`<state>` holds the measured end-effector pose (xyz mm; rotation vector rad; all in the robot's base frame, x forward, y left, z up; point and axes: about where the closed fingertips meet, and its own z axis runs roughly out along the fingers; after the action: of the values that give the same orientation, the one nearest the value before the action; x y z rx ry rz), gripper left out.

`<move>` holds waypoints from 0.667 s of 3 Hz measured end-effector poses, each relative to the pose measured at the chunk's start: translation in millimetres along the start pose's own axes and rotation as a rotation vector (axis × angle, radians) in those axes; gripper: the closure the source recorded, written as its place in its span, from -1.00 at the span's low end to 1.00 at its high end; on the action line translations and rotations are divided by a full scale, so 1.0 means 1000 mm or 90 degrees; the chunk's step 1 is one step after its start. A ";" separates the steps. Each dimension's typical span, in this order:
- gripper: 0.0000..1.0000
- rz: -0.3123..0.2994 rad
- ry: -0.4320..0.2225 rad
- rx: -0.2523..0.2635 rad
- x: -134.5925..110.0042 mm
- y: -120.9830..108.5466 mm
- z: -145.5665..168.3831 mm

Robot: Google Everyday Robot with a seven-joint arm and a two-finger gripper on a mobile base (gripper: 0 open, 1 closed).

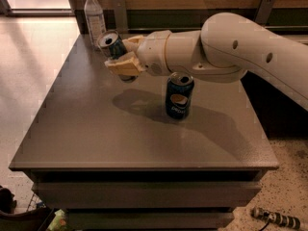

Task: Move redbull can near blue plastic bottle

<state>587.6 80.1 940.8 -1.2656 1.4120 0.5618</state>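
My gripper is shut on the redbull can, a slim blue-and-silver can with a silver top. It holds the can tilted, above the far left part of the grey table. The blue plastic bottle, clear with a white cap and a pale label, stands upright at the table's far left corner, just behind and left of the held can. The can's middle is hidden by the tan fingers.
A wider dark blue Pepsi can stands upright near the table's middle, under my white arm. A wooden wall runs behind the table. The floor lies to the left, and a dark tool lies on the floor at the lower right.
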 end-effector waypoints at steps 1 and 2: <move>1.00 0.006 -0.005 -0.002 0.006 -0.041 0.008; 1.00 0.031 -0.021 -0.006 0.009 -0.082 0.026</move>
<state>673.4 73.4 949.9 -1.2269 1.4171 0.6208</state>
